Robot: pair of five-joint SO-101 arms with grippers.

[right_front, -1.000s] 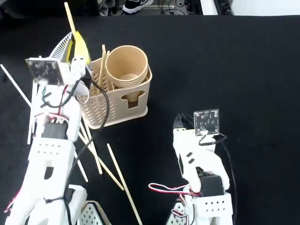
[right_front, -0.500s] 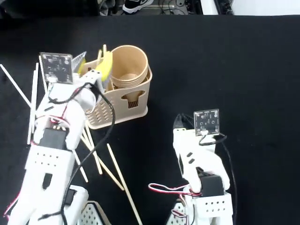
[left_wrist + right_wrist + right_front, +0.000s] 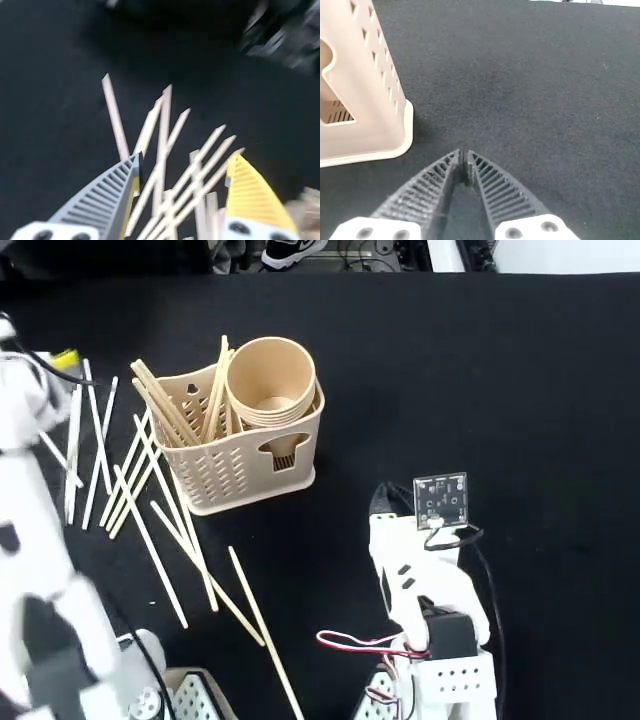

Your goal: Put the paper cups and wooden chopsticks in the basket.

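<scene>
Basket (image 3: pixel 250 465) left of centre, loose chopsticks (image 3: pixel 122 485) beside it, left claw (image 3: pixel 186 157) spread above

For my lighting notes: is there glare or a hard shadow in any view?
High view: the black table is matte, no glare, and the pale chopsticks stand out on it. Right wrist view: the basket throws a soft shadow at its foot; the right end effector is evenly lit. Left wrist view: no glare on the left end effector.

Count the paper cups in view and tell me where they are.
2 at least: paper cups nested in one stack in the basket, beside wooden chopsticks; others may hide inside it.
</scene>
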